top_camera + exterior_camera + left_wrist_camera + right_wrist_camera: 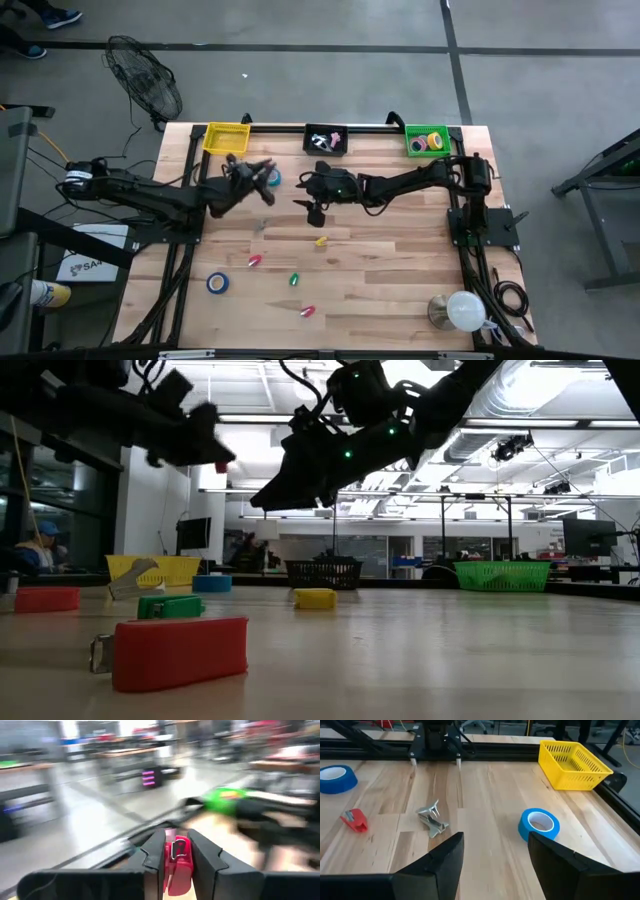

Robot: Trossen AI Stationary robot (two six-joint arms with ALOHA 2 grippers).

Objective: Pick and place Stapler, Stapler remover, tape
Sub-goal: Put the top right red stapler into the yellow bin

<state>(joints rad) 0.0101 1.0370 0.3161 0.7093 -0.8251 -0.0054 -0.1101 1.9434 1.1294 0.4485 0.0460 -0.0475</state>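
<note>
Red stapler [170, 652] (nearest) fronts green stapler [170, 606], yellow stapler [315, 598].

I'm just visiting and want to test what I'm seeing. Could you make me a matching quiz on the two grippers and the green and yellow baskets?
Things:
1. left gripper
2. right gripper
3. green basket
4. yellow basket

States or places:
A. open, holding nothing, above the table's middle
B. at the back edge, on the left arm's side
C. shut on a small red stapler
D. at the back edge, on the right arm's side, with tape rolls inside

Pairs: 1-C, 2-A, 3-D, 4-B
</note>
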